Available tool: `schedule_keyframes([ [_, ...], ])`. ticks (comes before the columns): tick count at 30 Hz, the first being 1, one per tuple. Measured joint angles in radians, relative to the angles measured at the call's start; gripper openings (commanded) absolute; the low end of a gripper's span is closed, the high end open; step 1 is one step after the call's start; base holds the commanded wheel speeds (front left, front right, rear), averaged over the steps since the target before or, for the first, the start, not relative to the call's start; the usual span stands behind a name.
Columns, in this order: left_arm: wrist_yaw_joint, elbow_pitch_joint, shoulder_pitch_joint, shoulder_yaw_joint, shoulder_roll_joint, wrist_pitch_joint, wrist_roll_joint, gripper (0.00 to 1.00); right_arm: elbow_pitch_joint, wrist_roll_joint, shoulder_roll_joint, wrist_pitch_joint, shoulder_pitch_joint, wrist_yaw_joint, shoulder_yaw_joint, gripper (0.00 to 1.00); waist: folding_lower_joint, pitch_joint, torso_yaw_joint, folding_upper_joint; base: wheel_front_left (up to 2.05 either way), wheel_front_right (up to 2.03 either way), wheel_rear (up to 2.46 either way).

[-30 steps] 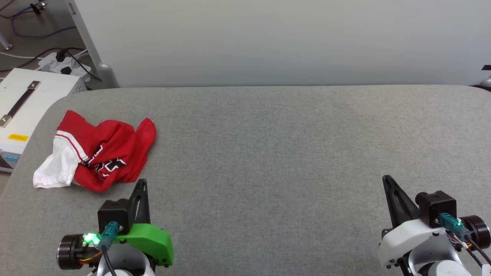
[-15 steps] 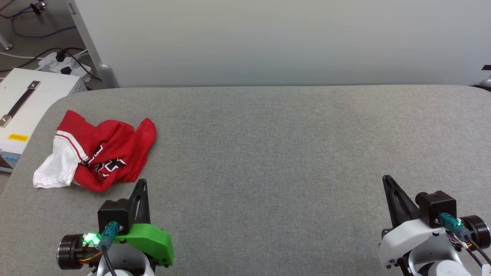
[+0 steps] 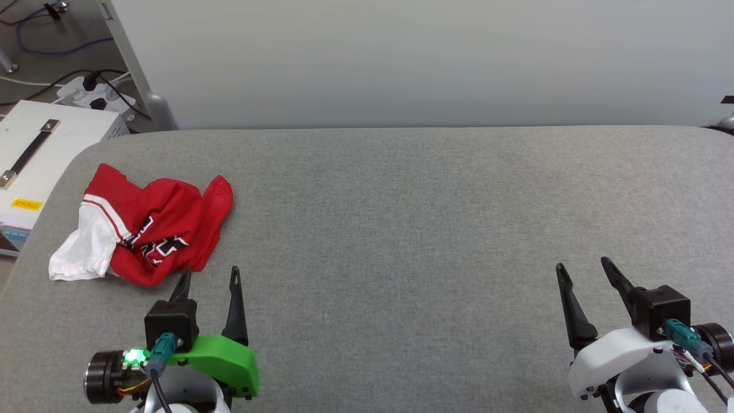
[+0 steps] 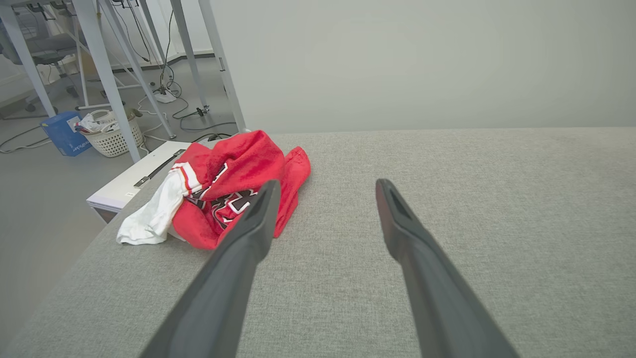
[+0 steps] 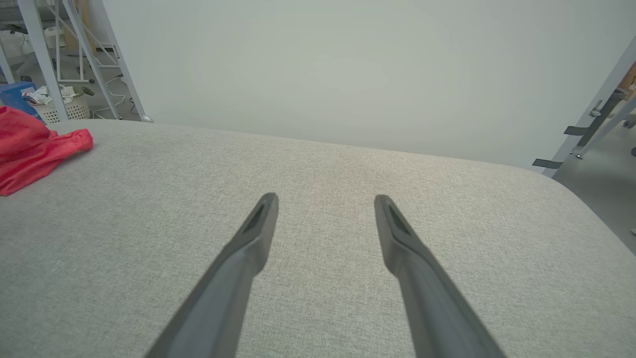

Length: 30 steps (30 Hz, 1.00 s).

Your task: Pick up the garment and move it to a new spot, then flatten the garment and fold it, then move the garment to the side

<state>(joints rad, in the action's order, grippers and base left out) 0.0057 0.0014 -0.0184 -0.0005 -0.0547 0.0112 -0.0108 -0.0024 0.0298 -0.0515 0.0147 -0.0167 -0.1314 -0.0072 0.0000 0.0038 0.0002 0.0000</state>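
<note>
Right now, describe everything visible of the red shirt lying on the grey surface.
The red jersey-style fabric shirt lies crumpled in a loose heap at the left side of the grey cloth-covered table. A white sleeve with red-white striped trim spills toward the table's left edge; black white-outlined lettering shows partly among folds. The open left end effector is near its front edge, gripping nothing.

The garment (image 3: 163, 221) lies on the table (image 3: 401, 218) at far left (a box (image 3: 43, 152) beyond that edge), left gripper (image 3: 210, 272) just below, right gripper (image 3: 582, 264) lower right.
</note>
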Motion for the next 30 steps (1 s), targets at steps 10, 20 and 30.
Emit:
schedule_keyframes([
  [10, 0.007, -0.008, 0.000, 0.001, 0.000, 0.021, -0.014, 1.00, -0.019, 0.039, 0.000, 0.021, 0.000, 0.000, -0.009, 1.00, 0.0000, 0.005, 0.000, 0.0000, 0.00, 0.00, 0.00],
  [20, 0.016, -0.008, 0.000, 0.003, 0.000, 0.041, -0.017, 1.00, -0.024, 0.073, 0.000, 0.040, 0.000, 0.000, -0.016, 1.00, 0.0000, 0.009, 0.000, 0.0000, 0.00, 0.00, 0.00],
  [30, 0.018, -0.008, 0.000, 0.002, 0.000, 0.061, -0.024, 1.00, -0.026, 0.086, 0.000, 0.061, -0.001, 0.000, -0.020, 1.00, 0.0000, 0.008, 0.001, 0.0000, 0.00, 0.00, 0.00],
])
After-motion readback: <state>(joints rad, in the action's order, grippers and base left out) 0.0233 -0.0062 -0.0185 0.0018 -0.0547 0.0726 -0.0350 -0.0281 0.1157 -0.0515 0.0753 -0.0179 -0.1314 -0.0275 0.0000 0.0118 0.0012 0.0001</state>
